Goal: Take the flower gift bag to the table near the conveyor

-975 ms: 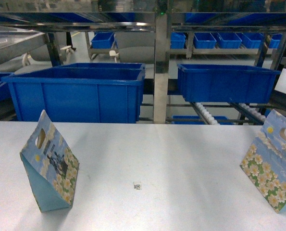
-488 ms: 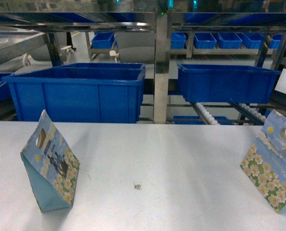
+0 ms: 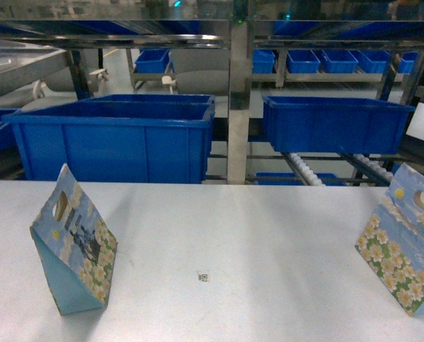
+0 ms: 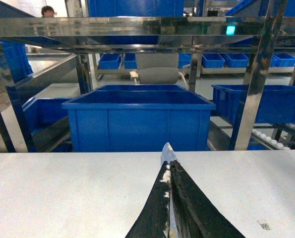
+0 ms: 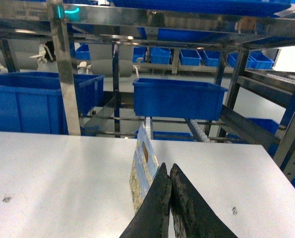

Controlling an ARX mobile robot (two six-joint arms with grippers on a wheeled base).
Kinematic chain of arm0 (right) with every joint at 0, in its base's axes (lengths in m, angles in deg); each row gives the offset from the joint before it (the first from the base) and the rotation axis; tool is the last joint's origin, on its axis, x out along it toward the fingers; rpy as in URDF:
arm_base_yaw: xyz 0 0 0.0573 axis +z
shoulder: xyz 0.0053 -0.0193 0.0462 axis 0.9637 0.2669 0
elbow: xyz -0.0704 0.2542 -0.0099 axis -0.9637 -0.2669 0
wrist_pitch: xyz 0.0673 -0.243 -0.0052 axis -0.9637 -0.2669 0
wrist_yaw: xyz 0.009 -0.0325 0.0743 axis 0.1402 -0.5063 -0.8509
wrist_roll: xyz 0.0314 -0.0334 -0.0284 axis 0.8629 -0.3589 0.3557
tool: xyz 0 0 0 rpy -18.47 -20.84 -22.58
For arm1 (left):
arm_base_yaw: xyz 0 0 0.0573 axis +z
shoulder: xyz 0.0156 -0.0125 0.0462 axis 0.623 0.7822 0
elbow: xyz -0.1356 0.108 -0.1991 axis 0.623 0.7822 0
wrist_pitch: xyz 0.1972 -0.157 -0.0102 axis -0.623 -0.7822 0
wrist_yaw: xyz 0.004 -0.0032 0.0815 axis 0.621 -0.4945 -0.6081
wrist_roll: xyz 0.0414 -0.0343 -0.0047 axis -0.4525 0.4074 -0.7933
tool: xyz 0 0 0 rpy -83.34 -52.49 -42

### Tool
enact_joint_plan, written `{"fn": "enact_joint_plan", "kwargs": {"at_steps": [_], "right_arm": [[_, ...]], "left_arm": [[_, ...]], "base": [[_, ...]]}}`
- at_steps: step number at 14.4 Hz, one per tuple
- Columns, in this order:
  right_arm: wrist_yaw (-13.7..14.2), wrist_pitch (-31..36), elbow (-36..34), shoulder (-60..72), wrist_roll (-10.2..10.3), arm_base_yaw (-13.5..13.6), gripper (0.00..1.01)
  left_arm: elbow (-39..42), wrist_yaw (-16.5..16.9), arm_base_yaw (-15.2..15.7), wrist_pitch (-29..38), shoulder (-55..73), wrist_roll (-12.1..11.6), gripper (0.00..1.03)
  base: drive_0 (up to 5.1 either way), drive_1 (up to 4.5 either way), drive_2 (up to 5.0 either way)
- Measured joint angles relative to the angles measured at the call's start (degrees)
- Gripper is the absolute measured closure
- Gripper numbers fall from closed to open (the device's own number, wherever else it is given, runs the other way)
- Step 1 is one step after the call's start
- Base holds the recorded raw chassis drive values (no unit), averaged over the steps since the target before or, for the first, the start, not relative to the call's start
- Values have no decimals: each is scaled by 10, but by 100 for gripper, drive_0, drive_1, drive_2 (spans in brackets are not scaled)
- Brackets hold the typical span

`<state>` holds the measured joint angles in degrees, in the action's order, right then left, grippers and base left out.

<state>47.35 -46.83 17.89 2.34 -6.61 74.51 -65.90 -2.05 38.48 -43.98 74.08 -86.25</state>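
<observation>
Two flower bags stand on the table [image 3: 269, 235], left bag [image 3: 74, 246] and right bag [image 3: 404, 242], well apart; both look placed, so little seems left. Left gripper [image 4: 170, 171] and right gripper [image 5: 169, 173] are pressed together, empty. Beyond stands the conveyor [image 3: 304, 167] with blue bins [image 3: 119, 139].

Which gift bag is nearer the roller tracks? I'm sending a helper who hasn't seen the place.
Start at the whitish table before the steel conveyor. At its right edge stands the flower gift bag, below the white rollers. Like the left bag, its daisy-covered face is turned toward you.
</observation>
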Motion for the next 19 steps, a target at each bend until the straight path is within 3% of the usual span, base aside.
{"fn": "enact_joint_plan", "kwargs": {"at_steps": [10,11,12,16,17,19], "right_arm": [[0,0,0,1,0,0,99],[0,0,0,1,0,0,99],[0,0,0,1,0,0,99],[0,-1,0,1,0,0,99],[0,0,0,1,0,0,89],[0,0,0,1,0,0,64]], "left_arm": [[0,-1,0,-144,-150,0,101],[-1,-1,0,-176,-172,0,101],[0,0,0,-254,-232,0,101],[0,-1,0,-249,-247,0,101],[0,-1,0,-249,-247,1,101],[0,-1,0,-249,-247,1,78]], "base": [[0,0,0],[0,0,0],[0,0,0],[0,0,0],[0,0,0],[0,0,0]]}}
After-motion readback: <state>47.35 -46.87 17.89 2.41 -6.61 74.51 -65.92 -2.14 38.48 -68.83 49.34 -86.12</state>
